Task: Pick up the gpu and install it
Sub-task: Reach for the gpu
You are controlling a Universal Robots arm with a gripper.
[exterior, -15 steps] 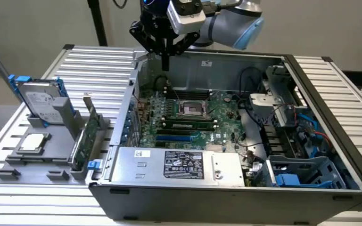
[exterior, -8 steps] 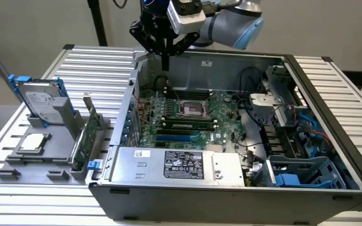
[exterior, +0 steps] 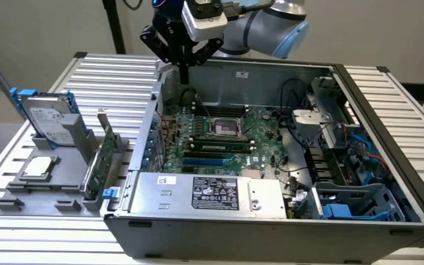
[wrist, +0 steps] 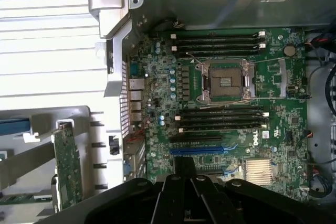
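Note:
The gpu [exterior: 101,157] is a green card standing on edge in the grey holder [exterior: 20,199] at the exterior view's left, outside the open computer case [exterior: 388,138]. The wrist view shows the gpu [wrist: 68,166] beside the case wall. My gripper [exterior: 185,73] hangs over the back left corner of the case, well above the motherboard [exterior: 220,138] and apart from the card. Its fingers are shut with nothing between them. In the wrist view the gripper [wrist: 185,174] shows at the bottom, just below the blue slot [wrist: 202,150] of the motherboard [wrist: 226,103].
A silver hard drive with blue rails [exterior: 48,118] and a small square CPU chip [exterior: 37,167] share the grey holder. A power supply [exterior: 212,193] fills the case's front, with cables and a drive cage [exterior: 344,149] at its right. The case stands on a ribbed metal table [exterior: 109,69].

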